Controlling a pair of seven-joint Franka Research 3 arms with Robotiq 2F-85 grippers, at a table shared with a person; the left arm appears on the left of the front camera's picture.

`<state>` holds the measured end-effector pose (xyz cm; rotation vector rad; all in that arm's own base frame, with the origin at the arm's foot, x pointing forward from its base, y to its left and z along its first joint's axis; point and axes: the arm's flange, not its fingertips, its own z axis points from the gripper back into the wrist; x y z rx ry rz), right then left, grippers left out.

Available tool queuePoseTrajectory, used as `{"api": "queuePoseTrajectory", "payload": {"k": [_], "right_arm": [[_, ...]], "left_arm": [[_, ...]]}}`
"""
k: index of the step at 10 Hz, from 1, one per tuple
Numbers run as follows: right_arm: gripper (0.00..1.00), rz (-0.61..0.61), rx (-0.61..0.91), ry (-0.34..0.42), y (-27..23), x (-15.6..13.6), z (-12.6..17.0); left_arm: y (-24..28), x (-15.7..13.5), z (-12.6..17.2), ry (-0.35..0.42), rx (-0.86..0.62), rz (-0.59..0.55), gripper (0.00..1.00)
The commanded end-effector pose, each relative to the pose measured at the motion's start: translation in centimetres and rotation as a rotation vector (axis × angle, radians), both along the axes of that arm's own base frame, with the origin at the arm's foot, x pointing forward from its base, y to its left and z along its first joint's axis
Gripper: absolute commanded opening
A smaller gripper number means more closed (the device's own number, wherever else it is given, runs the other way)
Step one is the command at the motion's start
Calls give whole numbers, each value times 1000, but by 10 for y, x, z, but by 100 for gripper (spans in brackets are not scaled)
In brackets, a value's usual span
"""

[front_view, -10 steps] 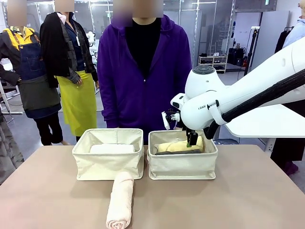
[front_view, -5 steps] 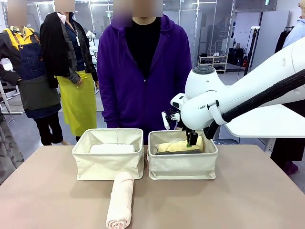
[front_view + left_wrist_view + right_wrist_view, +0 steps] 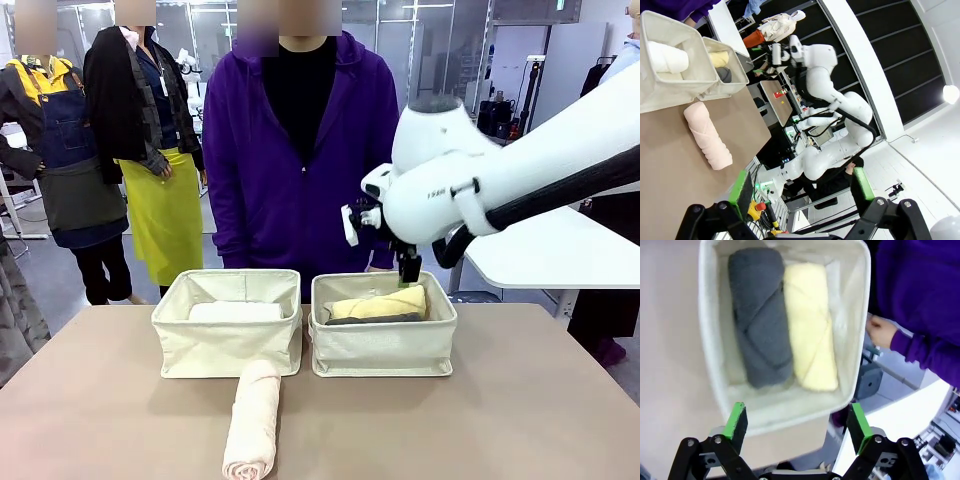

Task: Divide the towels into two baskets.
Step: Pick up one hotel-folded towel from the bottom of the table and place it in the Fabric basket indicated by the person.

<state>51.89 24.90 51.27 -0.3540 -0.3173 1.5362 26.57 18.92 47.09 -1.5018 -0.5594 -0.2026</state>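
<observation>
The right gripper (image 3: 796, 418), spread wide and empty, hangs above the basket (image 3: 709, 350) holding the grey towel (image 3: 760, 330) and yellow towel (image 3: 811, 332).

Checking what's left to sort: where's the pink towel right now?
In the front view, the pink towel lies on the table, just in front of the left basket.

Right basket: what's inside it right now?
Two rolled towels lie side by side in the right basket: the dark grey towel and the pale yellow towel, touching. Anything under them on the basket floor is covered.
</observation>
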Motion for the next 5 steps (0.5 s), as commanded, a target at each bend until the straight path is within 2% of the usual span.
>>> {"api": "queuePoseTrajectory", "payload": {"k": [1, 3, 4, 5], "right_arm": [[100, -137, 24, 53, -19, -58, 25], [100, -287, 182, 134, -71, -97, 53], [100, -345, 264, 200, -106, -117, 61], [100, -417, 421, 282, -154, -136, 66]], "left_arm": [[2, -2, 4, -7, -19, -1, 100], [2, -2, 4, -7, -19, -1, 100], [2, -2, 4, -7, -19, -1, 100], [2, -2, 4, -7, -19, -1, 100]]}}
